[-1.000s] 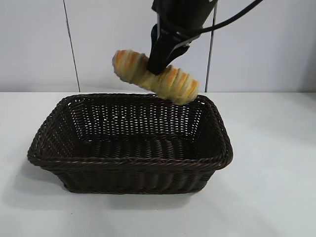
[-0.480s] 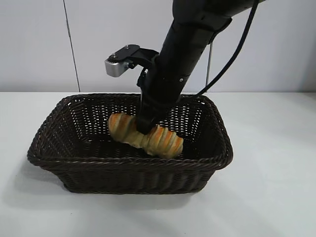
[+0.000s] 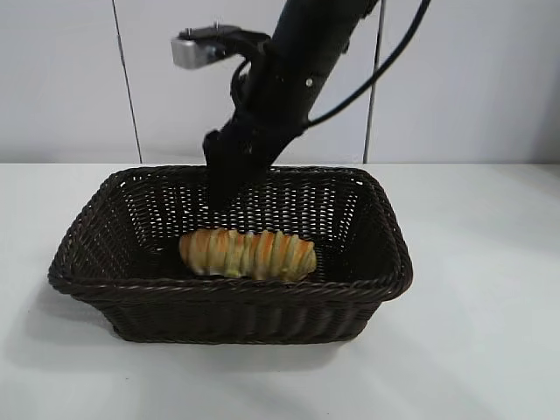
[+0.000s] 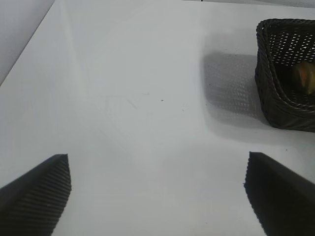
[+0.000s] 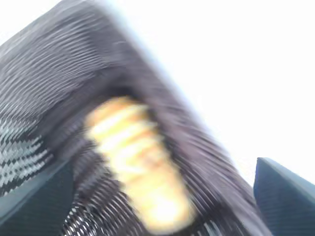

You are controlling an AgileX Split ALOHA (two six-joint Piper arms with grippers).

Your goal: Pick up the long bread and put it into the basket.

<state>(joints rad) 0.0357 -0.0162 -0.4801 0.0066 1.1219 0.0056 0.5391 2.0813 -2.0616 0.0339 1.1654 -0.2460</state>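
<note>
White table [image 3: 490, 262] | long bread [image 3: 248, 254] in basket [image 3: 385, 280] | right claw [image 3: 220, 194] released, above bread

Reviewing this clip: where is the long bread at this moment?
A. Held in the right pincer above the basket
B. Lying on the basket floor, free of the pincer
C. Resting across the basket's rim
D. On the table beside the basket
B: the long bread lies flat inside the basket, while the right pincer is open above it and does not touch it.

Right tool [image 3: 220, 194] open, left tool [image 4: 156, 196] open.
</note>
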